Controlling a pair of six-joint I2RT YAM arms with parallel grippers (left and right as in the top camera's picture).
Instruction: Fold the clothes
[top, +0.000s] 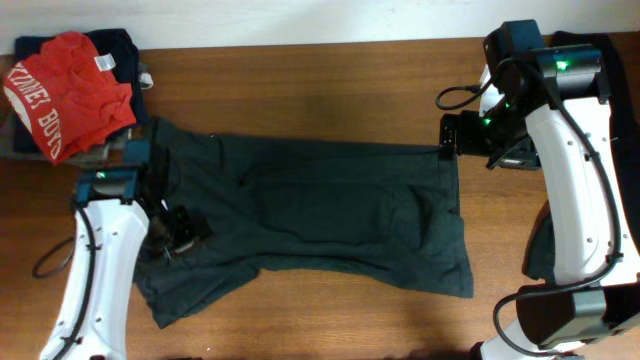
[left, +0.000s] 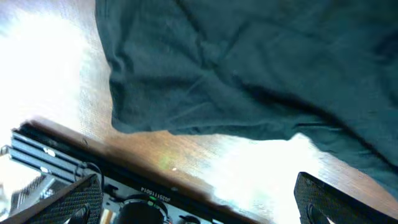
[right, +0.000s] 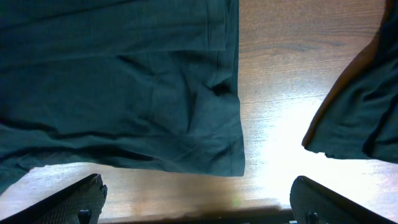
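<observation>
At opposite ends of the dark T-shirt (top: 330, 200), left gripper (top: 183, 232) and right gripper (top: 450, 135) (jaws spread, empty) should pinch matching corners evenly.

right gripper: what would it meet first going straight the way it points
Likely the hemmed corner of the dark green shirt on the table, just ahead of the right gripper; depth is unclear.

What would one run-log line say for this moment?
dark shirt: spread out | left hand: open, above shirt | right hand: open, near shirt corner
</observation>
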